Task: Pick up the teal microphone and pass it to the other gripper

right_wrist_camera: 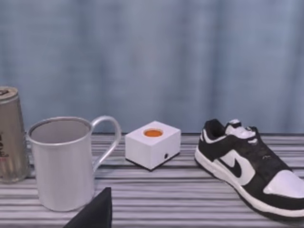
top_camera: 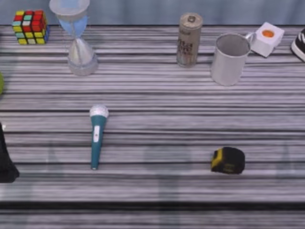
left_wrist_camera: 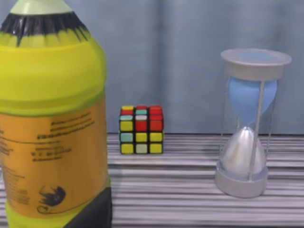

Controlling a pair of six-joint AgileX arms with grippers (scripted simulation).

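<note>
The teal microphone (top_camera: 97, 136) lies flat on the striped table left of centre. Its white mesh head points to the far side and its slim handle to the near edge. A white panel with a tiny red button faces up. Nothing touches it. My left arm (top_camera: 5, 162) shows only as a black shape at the table's left edge, well left of the microphone. The right arm is outside the top view. A black pointed part of my right gripper (right_wrist_camera: 95, 211) shows low in the right wrist view, near the metal mug.
At the back stand a Rubik's cube (top_camera: 30, 27), an hourglass (top_camera: 78, 40), a tan drink can (top_camera: 189, 39), a metal mug (top_camera: 229, 58), a white box (top_camera: 267, 38) and a shoe (top_camera: 299, 44). A tape measure (top_camera: 228, 160) lies front right. A yellow bottle (left_wrist_camera: 50, 123) stands close in the left wrist view.
</note>
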